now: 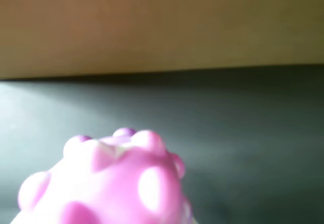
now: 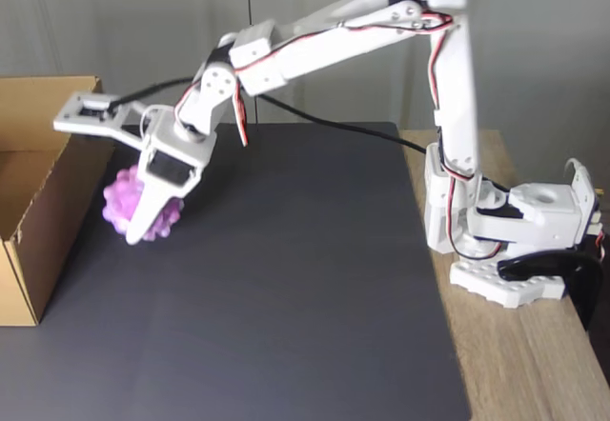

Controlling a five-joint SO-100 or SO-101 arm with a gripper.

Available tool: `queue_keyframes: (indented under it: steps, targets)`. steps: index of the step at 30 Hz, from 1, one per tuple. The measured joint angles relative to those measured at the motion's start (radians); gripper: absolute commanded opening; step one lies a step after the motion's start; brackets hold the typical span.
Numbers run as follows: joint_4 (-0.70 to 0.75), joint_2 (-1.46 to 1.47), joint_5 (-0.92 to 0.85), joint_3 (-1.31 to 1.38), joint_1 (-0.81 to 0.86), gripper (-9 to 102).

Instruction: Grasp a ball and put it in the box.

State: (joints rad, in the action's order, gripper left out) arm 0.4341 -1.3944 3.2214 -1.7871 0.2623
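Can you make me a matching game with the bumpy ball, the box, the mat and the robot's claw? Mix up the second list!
Things:
1. ball
2. box
3. mat
4. claw

Descriptions:
A. plain brown cardboard
B. white, closed around something
C. dark, flat, covering the table
D. pink and bumpy

Pairs: 1-D, 2-A, 3-C, 4-B

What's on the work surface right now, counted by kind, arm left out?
Bumpy pink ball, between the fingers: 1
Brown cardboard box, at the left edge of the fixed view: 1
Dark mat under them: 1
Total: 3
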Motion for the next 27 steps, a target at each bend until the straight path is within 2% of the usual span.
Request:
queue_keyframes:
  steps: [12, 19, 27]
  targets:
    - [0.130, -0.275, 0.000, 0.043, 0.029, 25]
    - [0.219, -0.275, -0.015, 0.291, 0.031, 26]
    - [0.270, -0.055, -0.020, 0.710, 0.035, 25]
